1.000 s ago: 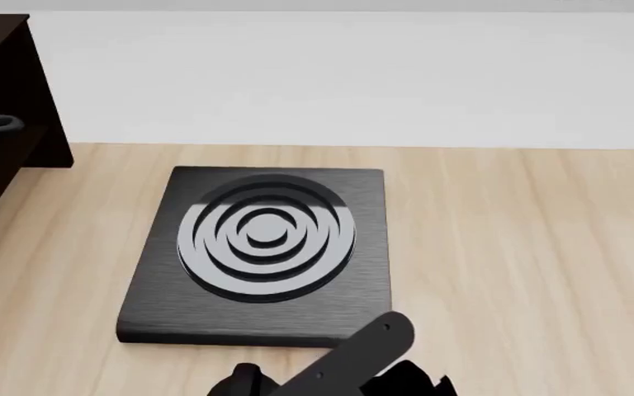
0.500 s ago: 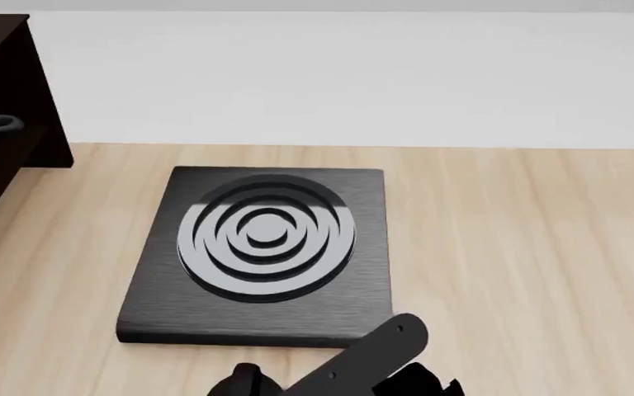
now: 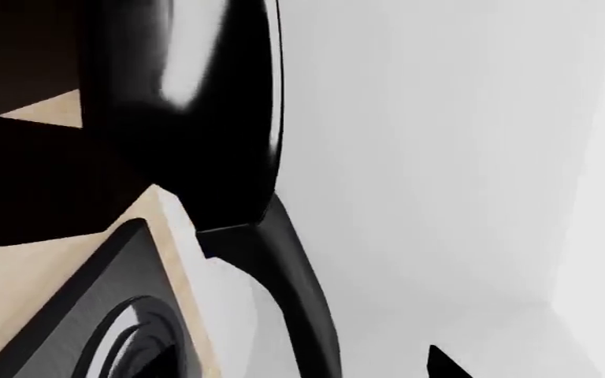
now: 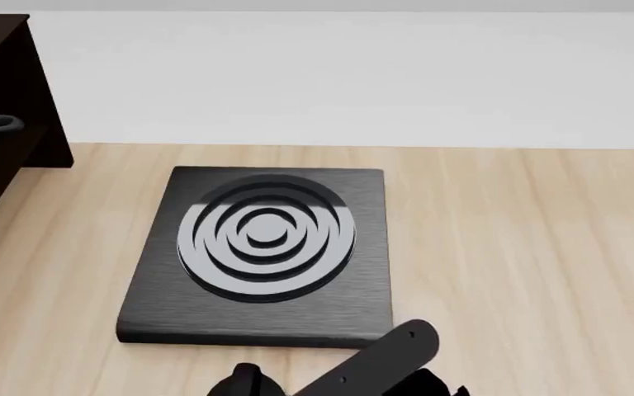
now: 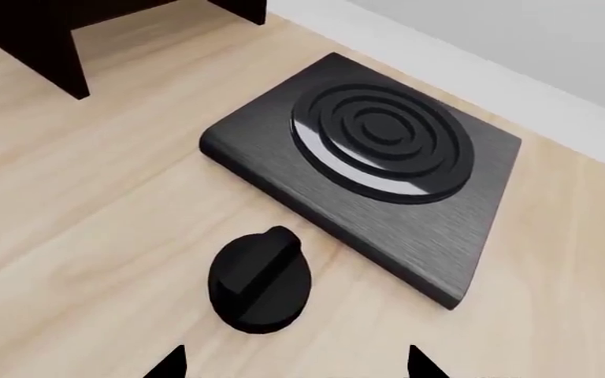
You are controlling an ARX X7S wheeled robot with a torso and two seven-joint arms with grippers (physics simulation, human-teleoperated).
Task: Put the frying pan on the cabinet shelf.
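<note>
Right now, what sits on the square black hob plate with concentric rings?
Nothing: the square black hob plate shows only its own raised rings. A black arm link overlaps its near corner in the head view; the right wrist view shows it bare.

Glossy black frying pan [image 3: 192, 102], brushed matt hob plate [image 4: 262, 256], pale wood-grain table [image 4: 527, 264].

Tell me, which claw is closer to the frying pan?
Left. Its wrist camera sees the frying pan close up at the cabinet; the right claw hangs by the knob, in front of the hob plate.
</note>
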